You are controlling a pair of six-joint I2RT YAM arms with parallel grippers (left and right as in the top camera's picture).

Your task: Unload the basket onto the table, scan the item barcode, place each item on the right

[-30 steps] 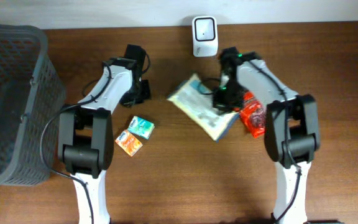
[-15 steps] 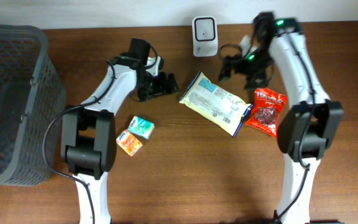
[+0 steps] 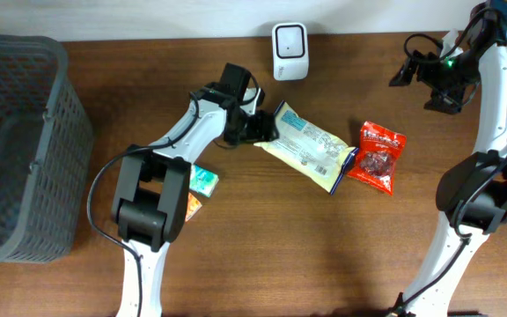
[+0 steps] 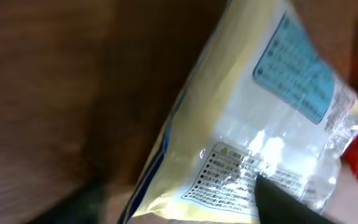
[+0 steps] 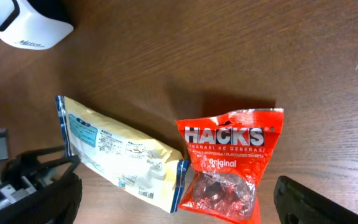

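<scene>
The yellow and white packet point(image 3: 308, 148) lies flat in the middle of the worktop point(image 3: 306, 255), below the white scanner point(image 3: 289, 40) at the top edge. From above, the left gripper point(image 3: 259, 129) sits right at the packet's left end. Its own camera shows the packet up close, with a dark finger low on each side, so I cannot tell if they pinch it. The right gripper point(image 3: 418, 81) hangs at the upper right, its fingers point(image 5: 316, 199) spread wide and holding nothing. Its camera reads "HACKS" on the red bag point(image 3: 377, 157), which touches the packet's right end.
</scene>
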